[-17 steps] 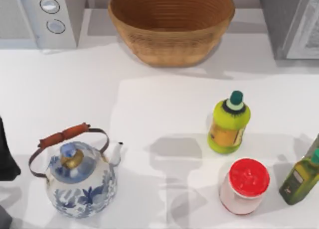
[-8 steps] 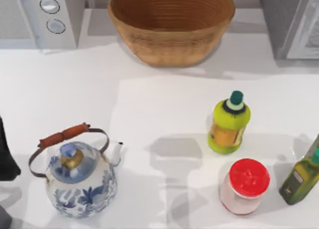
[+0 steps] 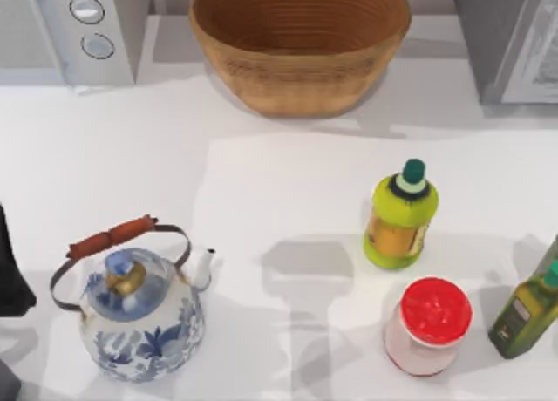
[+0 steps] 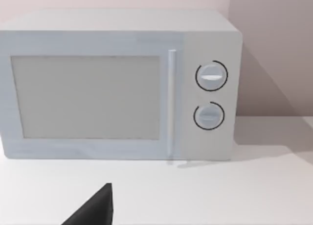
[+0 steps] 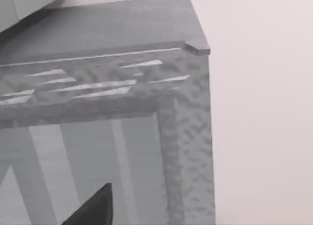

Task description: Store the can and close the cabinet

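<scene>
Although I have compared this with the views from a second back, I find nothing on the counter (image 3: 279,183) has shifted: the red-lidded jar (image 3: 427,325) stands where it stood near the front edge toward the right, with the yellow-green bottle (image 3: 399,218) just behind it and the oil bottle (image 3: 526,312) beside it at the right edge. The kettle (image 3: 139,309) by the front-left corner, the basket (image 3: 301,44) at the back edge and the microwave (image 3: 74,30) in the back-left corner are likewise unmoved. I take the jar to be the nearest thing to the can I am meant to store, though that is my reading, not a certainty. My left arm (image 3: 10,270) sits at the left edge, its left claw (image 4: 93,208) facing the microwave; the right claw (image 5: 93,205) looks at the grey cabinet (image 5: 122,112) in the back-right corner. I cannot tell whether either claw is open or closed, and neither is carrying anything I can see. To my mind, the task has hardly begun: the jar is untouched and well apart from the cabinet, and I cannot make out how its door stands.
</scene>
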`<state>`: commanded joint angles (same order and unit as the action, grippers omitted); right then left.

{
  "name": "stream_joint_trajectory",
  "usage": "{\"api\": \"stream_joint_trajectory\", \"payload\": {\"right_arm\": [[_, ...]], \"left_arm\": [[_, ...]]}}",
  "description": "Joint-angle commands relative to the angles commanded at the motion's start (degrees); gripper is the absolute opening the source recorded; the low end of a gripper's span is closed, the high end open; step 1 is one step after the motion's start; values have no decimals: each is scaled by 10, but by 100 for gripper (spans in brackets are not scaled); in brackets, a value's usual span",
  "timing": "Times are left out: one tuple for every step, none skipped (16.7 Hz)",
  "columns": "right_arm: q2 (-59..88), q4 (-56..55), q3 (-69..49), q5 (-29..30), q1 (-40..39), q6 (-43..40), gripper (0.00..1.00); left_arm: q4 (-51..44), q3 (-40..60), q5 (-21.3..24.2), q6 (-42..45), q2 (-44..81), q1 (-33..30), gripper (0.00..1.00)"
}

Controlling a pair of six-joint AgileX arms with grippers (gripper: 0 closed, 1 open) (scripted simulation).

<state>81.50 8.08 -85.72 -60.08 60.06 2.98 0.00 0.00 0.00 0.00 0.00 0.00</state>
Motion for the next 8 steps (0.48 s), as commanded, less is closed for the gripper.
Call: {"api": "stream_joint_trajectory", "payload": {"right_arm": [[-10, 37, -36, 1, -1, -3, 100], [-20, 69, -68, 3, -2, -6, 100], [-29, 96, -94, 4, -3, -10, 100], [-37, 117, -115, 6, -3, -13, 100], [-43, 131, -130, 7, -4, -15, 100], [-47, 140, -138, 8, -4, -16, 100], [-48, 142, -141, 8, -4, -17, 100], [-48, 142, -141, 8, -4, -17, 100]], "left_arm": [[0, 0, 0, 0, 0, 0, 100], [0, 0, 0, 0, 0, 0, 100], [0, 0, 0, 0, 0, 0, 100], [0, 0, 0, 0, 0, 0, 100], [0, 0, 0, 0, 0, 0, 100], [0, 0, 0, 0, 0, 0, 100], [0, 0, 0, 0, 0, 0, 100], [0, 0, 0, 0, 0, 0, 100]]}}
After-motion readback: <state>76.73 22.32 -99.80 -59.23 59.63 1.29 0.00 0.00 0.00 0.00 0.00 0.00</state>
